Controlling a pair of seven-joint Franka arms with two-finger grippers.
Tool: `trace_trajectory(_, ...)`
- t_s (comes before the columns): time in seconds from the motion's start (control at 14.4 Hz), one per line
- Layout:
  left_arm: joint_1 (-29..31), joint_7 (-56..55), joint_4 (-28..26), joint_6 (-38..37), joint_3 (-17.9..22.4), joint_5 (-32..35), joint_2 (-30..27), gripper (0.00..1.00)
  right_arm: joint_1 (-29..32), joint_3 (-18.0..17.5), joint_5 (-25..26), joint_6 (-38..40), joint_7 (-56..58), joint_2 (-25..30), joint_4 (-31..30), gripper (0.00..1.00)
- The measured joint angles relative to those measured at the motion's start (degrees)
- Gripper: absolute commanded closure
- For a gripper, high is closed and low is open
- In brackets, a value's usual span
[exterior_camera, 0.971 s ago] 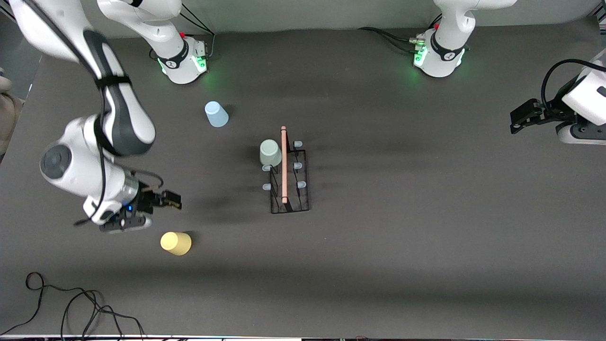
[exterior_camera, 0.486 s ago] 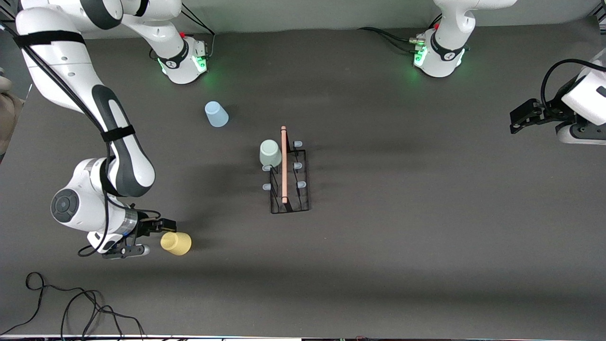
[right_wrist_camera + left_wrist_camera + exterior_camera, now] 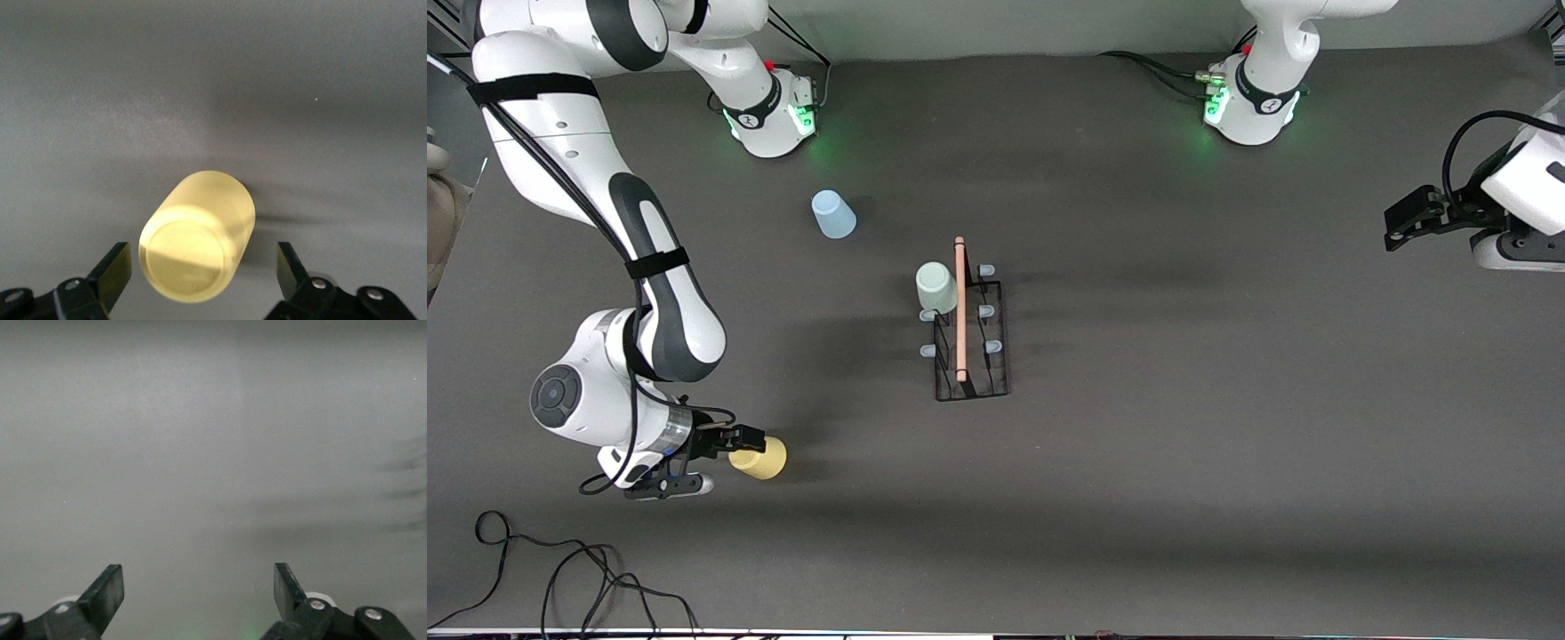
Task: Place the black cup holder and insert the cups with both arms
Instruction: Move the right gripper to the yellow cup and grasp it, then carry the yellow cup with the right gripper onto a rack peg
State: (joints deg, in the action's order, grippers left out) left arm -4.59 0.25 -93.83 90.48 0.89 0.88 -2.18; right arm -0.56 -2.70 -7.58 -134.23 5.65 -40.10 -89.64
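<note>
The black cup holder (image 3: 969, 342) stands mid-table, its wooden rod handle on top. The mint green cup (image 3: 935, 286) sits upside down on a peg on the side toward the right arm's end. The light blue cup (image 3: 833, 214) stands on the table near the right arm's base. The yellow cup (image 3: 763, 458) sits nearer the front camera. My right gripper (image 3: 743, 444) is open, its fingers on either side of the yellow cup's (image 3: 197, 233) closed end without touching it; the right gripper (image 3: 203, 267) shows wide open there. My left gripper (image 3: 1405, 218) waits open and empty; in its wrist view the left gripper (image 3: 199, 583) is over bare table.
A loose black cable (image 3: 560, 569) lies at the table's front corner at the right arm's end. The arm bases (image 3: 769, 111) (image 3: 1249, 107) stand along the table's back edge. Dark grey table (image 3: 1183, 400) spreads round the holder.
My right gripper has moved down and toward the front camera, from beside the yellow cup to straddling its closed end. The left arm and the cups have not moved.
</note>
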Motion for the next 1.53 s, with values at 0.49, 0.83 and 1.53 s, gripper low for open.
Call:
trace_trajectory(0.49, -0.01, 0.00, 0.00, 0.01, 0.00, 0.00, 0.00, 0.00, -2.68, 0.28, -0.51, -4.01, -0.59, -1.98, 0.98, 0.81)
trace_trajectory(0.83, -0.01, 0.00, -0.02, 0.01, 0.00, 0.01, 0.02, 0.00, -6.66, -0.62, -1.32, 0.48, -8.87, 3.39, 2.43, 0.84)
trace_trajectory(1.53, -0.01, 0.00, -0.03, 0.01, 0.03, 0.01, 0.02, 0.00, -11.93, -16.01, 8.53, 9.30, -43.52, 15.14, -4.62, 0.84)
